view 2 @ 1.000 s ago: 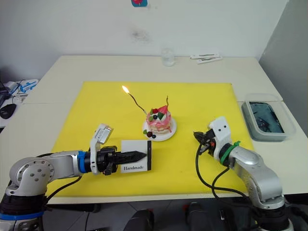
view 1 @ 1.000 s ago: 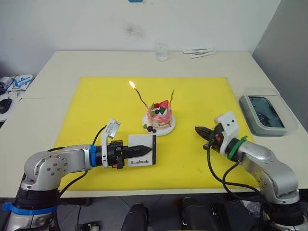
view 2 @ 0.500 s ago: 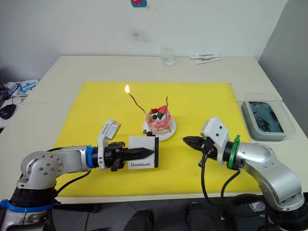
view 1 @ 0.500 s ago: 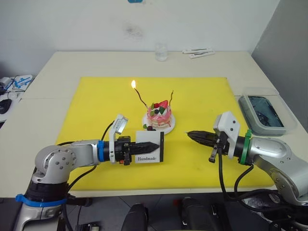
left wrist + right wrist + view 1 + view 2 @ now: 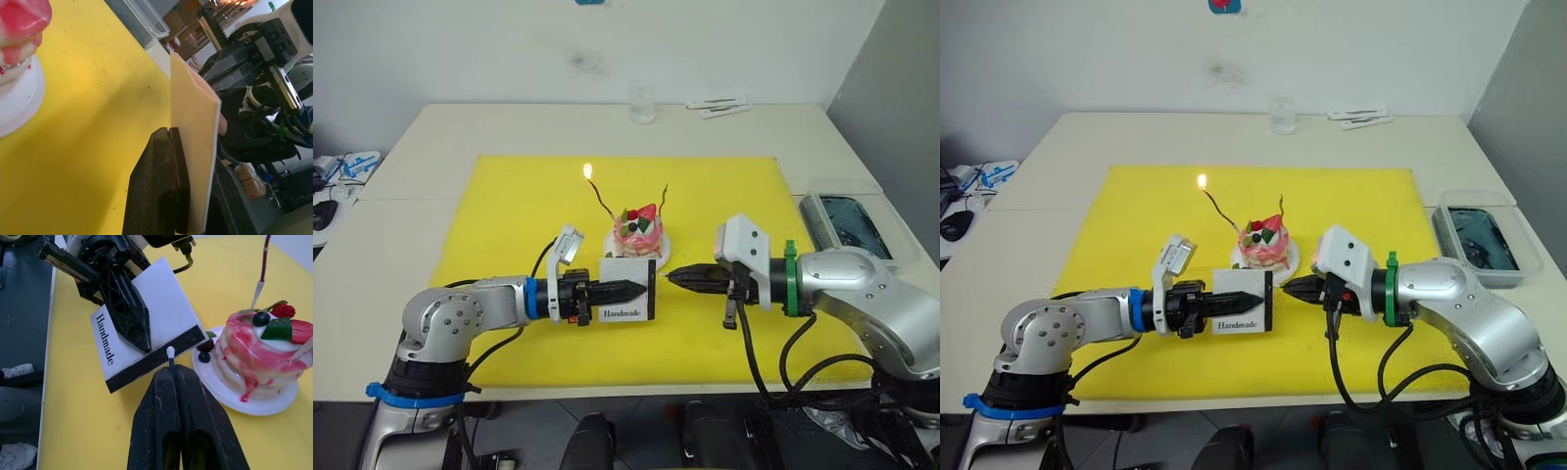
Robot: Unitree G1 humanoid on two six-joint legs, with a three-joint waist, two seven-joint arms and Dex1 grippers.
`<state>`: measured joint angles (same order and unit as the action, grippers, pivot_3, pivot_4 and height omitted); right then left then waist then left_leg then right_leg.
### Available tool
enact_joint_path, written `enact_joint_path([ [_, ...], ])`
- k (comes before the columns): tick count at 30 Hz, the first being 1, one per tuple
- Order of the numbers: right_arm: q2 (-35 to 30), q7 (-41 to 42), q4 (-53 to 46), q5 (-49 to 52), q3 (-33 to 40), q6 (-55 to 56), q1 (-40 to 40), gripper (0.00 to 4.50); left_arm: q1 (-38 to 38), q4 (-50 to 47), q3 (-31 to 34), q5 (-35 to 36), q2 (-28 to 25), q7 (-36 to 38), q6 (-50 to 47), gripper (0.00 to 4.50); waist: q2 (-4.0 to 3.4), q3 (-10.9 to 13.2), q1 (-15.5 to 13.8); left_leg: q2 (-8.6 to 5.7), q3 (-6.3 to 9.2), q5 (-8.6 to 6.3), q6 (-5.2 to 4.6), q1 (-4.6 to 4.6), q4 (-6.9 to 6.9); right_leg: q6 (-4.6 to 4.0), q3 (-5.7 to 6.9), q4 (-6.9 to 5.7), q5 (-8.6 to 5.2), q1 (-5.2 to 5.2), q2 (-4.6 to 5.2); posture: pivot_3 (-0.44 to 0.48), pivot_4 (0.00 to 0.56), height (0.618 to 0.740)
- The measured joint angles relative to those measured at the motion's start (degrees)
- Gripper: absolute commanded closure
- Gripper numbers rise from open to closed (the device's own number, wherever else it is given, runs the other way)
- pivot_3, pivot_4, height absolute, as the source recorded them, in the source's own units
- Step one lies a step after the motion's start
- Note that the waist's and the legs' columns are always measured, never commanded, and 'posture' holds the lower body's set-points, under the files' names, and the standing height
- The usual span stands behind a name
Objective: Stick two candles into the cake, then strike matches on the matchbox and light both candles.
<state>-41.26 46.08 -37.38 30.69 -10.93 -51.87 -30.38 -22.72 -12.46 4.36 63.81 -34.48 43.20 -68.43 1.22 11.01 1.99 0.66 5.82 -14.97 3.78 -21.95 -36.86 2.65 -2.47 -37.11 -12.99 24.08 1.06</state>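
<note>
While the left gripper (image 5: pixel 1252 312) clamps the matchbox (image 5: pixel 1244 312) upright over the yellow mat (image 5: pixel 509 215), its black strip faces toward the right arm. Just behind the box sits the cake (image 5: pixel 638 235) on its white plate, near the mat's centre. Both candles stand in the cake: the left candle (image 5: pixel 600 201) carries a flame at its tip; the right candle (image 5: pixel 664 199) shows none. Right gripper (image 5: pixel 172 368) is closed on a match (image 5: pixel 170 357), whose pale head sits just at the black strip in the right wrist view; contact cannot be confirmed.

Progress, as judged: candles planted, one lit. Remaining: strike this match along the strip, carry the flame to the right candle. Second strike looks imminent. Risk noted: the box is held close in front of the cake, so a long stroke could bump the plate.

At the far right of the table, off the mat, rests a clear lidded container (image 5: pixel 852 230).
</note>
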Motion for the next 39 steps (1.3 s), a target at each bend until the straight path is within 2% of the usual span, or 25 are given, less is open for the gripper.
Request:
enact_joint_path([
  [27, -0.2, 0.2, 4.0, -5.8, -8.2, 0.7, -2.9, 4.47, -0.1, 0.6, 0.0, -1.2, 0.8, 0.0, 0.0, 4.5, 0.0, 0.0, 0.0, 0.0, 0.0, 0.0, 0.0, 0.0, -0.01, 0.01, 0.0, -0.02, 0.01, 0.0, 0.0, 0.0, 0.15, 0.74],
  [39, -0.7, 2.5, 1.4, -8.6, -12.1, 2.5, -1.9, 4.47, -2.7, 2.0, 2.0, -0.9, 1.7, -0.5, -0.1, 4.5, 0.0, 0.0, 0.0, 0.0, 0.01, 0.0, 0.0, 0.02, -0.02, 0.01, 0.01, -0.02, 0.01, 0.0, 0.0, 0.0, 0.15, 0.74],
])
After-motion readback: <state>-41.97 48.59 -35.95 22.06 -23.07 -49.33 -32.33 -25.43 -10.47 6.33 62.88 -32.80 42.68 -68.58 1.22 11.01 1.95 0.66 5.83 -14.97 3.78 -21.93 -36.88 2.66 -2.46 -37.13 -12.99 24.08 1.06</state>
